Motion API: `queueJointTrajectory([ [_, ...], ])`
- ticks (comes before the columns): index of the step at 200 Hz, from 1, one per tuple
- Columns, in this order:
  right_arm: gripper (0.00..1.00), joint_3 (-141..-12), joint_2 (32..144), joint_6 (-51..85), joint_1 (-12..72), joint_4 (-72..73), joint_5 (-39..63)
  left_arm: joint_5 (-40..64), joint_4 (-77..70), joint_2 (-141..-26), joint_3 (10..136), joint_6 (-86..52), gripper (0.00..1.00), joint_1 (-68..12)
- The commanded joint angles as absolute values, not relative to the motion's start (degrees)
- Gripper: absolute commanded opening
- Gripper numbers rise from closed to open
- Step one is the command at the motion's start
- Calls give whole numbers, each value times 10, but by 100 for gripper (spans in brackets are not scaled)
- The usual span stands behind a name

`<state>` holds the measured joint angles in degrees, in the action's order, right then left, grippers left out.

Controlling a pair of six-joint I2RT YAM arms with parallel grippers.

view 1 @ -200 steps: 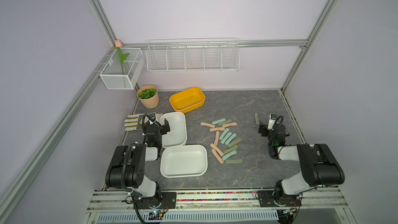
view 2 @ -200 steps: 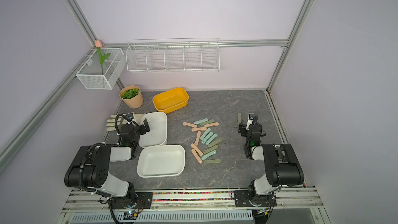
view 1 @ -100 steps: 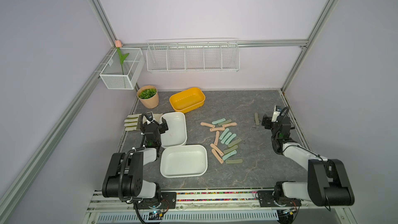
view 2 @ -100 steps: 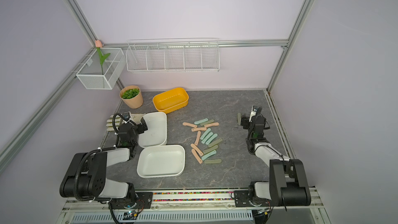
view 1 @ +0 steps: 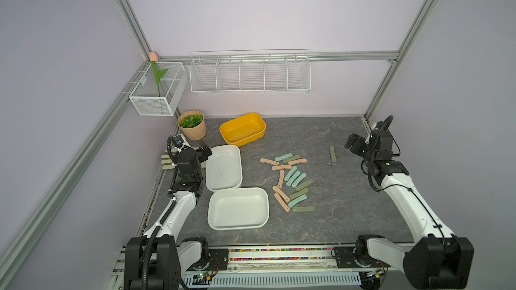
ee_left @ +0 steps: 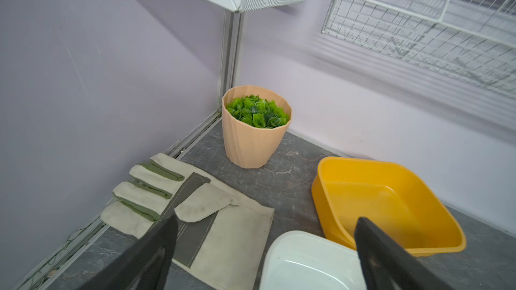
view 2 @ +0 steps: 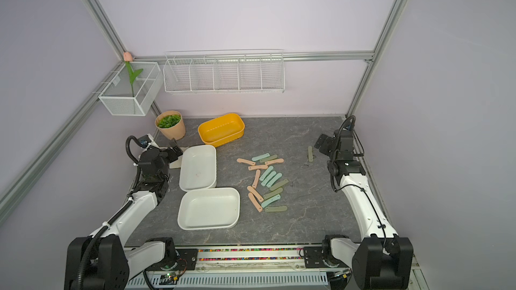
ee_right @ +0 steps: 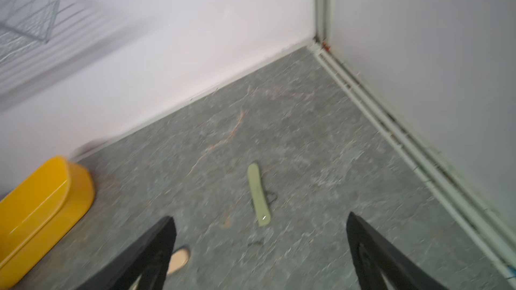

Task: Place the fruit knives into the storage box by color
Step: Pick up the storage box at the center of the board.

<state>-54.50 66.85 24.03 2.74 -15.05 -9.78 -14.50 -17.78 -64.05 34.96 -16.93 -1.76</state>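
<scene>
Several fruit knives (view 1: 290, 182) (view 2: 265, 182) in peach-pink, pale mint and olive green lie scattered at mid-table. One olive knife (view 1: 332, 153) (ee_right: 259, 193) lies apart, toward the right. Two white storage boxes (view 1: 223, 167) (view 1: 237, 207) stand left of the pile, and a yellow one (view 1: 243, 128) stands behind them. All three boxes hold nothing. My left gripper (view 1: 205, 150) (ee_left: 266, 220) hovers open over the far white box's back corner and the glove. My right gripper (view 1: 352, 145) (ee_right: 260, 216) hangs open above the table, just right of the lone olive knife, with nothing between its fingers.
A beige-and-olive glove (ee_left: 195, 218) lies at the left edge beside a peach plant pot (view 1: 191, 124). Wire baskets (view 1: 250, 75) hang on the back wall. Side walls stand close to both arms.
Both arms have unfolded and stretched forward, lifting their wrists. The right gripper has risen toward the back right corner and its jaws have spread slightly wider.
</scene>
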Motion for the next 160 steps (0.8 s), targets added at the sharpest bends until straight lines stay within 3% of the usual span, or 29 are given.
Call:
queueJointTrajectory([
  [1,97,-566,660,245,83,-268,-9,-91,-47,-612,385,-228,99,-17],
  [43,95,-588,706,249,263,-349,-1,-65,102,-574,432,-243,99,-67],
  [90,88,-672,833,281,438,-390,-4,-55,202,-590,478,-258,99,-122],
  [116,79,-732,915,292,496,-407,9,-46,202,-592,478,-263,99,-127],
  [160,72,-790,1009,305,548,-420,14,-34,195,-589,477,-261,99,-128],
])
